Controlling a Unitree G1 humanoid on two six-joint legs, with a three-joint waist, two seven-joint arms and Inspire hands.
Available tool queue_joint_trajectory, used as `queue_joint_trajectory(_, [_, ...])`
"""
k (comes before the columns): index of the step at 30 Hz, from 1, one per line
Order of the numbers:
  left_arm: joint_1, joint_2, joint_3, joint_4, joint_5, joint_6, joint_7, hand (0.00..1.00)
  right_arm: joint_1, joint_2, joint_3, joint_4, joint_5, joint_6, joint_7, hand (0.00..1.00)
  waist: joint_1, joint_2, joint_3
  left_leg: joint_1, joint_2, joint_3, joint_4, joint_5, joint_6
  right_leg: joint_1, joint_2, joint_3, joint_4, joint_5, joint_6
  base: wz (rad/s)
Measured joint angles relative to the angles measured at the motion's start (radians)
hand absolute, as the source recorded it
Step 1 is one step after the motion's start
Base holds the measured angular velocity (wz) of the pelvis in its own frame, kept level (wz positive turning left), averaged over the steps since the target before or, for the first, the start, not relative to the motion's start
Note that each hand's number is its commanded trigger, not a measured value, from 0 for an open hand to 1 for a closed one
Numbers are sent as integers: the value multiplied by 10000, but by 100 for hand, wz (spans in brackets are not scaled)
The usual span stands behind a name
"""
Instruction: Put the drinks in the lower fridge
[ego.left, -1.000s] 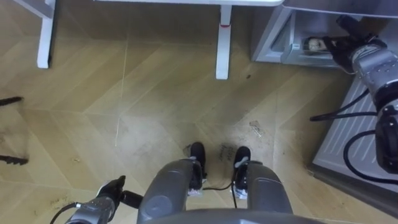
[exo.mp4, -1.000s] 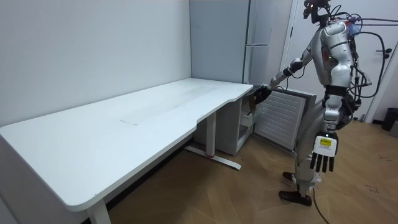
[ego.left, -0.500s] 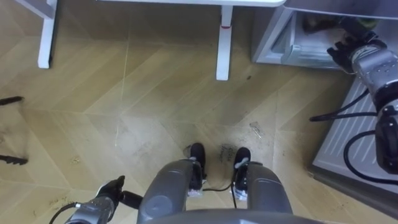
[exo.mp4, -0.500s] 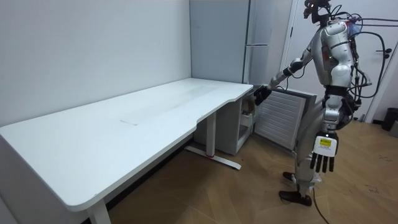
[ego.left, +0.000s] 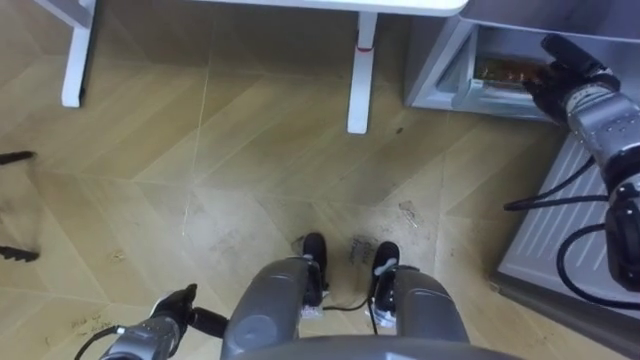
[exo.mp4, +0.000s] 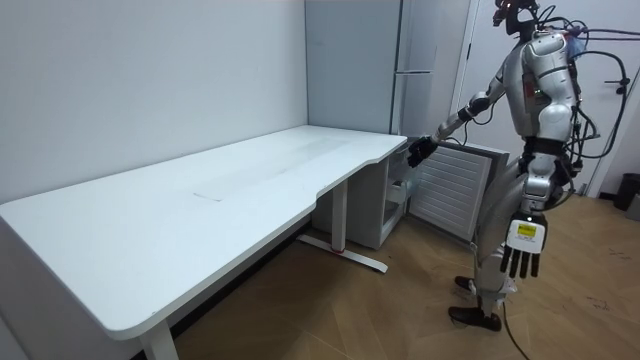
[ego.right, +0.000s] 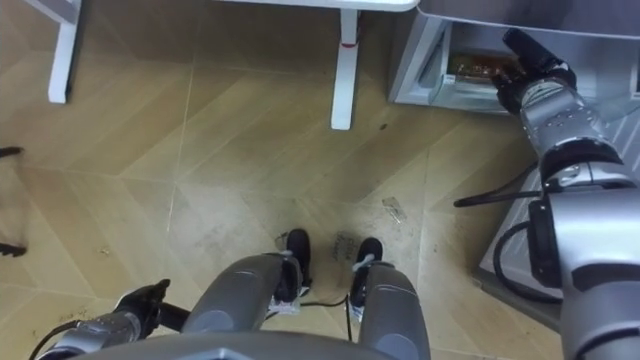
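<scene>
The robot stood at the lower fridge (ego.left: 437, 72), whose door was swung wide. Its right hand (ego.left: 562, 78) reached into the compartment, fingers loosely spread and empty, just beside the brownish drinks (ego.left: 498, 70) on the shelf inside. Its left hand (exo.mp4: 523, 250) hung straight-fingered at its side

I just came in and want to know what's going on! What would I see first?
A tall robot stands beside a big white desk, with its right robot hand stretched out to the mouth of the open lower fridge. Its left robot hand hangs open at its side.
</scene>
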Motion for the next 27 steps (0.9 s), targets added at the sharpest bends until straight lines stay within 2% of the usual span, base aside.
queue_joint_trajectory(4, [41, 59, 175, -6, 125, -103, 6, 0, 426, 1, 4, -84, -175, -117, 363, 0, -15, -14, 6, 401, -25, 1, -117, -8, -12, 400, -9, 8, -41, -59, 29, 4])
queue_joint_trajectory(7, [67, 97, 226, -59, 100, -164, 70, 0, 1282, -20, 6, -743, -229, -252, 688, 0, -90, -71, -20, 798, -61, -43, -237, -21, -27, 825, -49, -115, -200, -120, 45, 9])
queue_joint_trajectory(10, [41, 88, 606, -74, 82, -318, 175, 0, 1754, -18, 0, -915, -267, -304, 1037, 0, -335, -117, -54, 1074, -95, -267, -245, -22, -29, 1267, -57, -301, -359, -126, 60, 18])
queue_joint_trajectory(14, [157, 83, 968, -67, 100, -554, 252, 0, 2782, 77, -5, -1372, -437, -459, 1390, 0, -371, -249, -282, 1666, -52, -333, -539, -30, -40, 2080, 159, -338, -1064, 52, 133, 2])
queue_joint_trajectory(16, [280, 76, 986, -55, 100, -670, 289, 0, 3253, 243, -4, -1464, -526, -599, 1426, 0, -390, -260, -300, 2002, -41, -379, -660, -36, -46, 2549, 234, -404, -1450, 172, 163, 5])
queue_joint_trajectory(20, [499, 80, 1000, -26, 109, -734, 316, 0, 4100, 507, -6, -1530, -502, -622, 1499, 0, -541, -253, -338, 2361, -72, -509, -823, -81, -31, 3055, 282, -455, -1863, 254, 245, 6])
queue_joint_trajectory(23, [688, 69, 1219, -23, 151, -728, 320, 0, 4369, 640, -48, -1566, -458, -622, 1533, 0, -576, -218, -347, 2612, -90, -415, -965, -80, -26, 3210, 282, -363, -1940, 289, 272, -10])
queue_joint_trajectory(27, [957, 40, 1532, -55, 192, -734, 360, 0, 4581, 654, -443, -1647, -423, -652, 1531, 0, -689, -69, -414, 3068, -136, -391, -1272, -78, -25, 3607, 270, -365, -2115, 279, 291, -3])
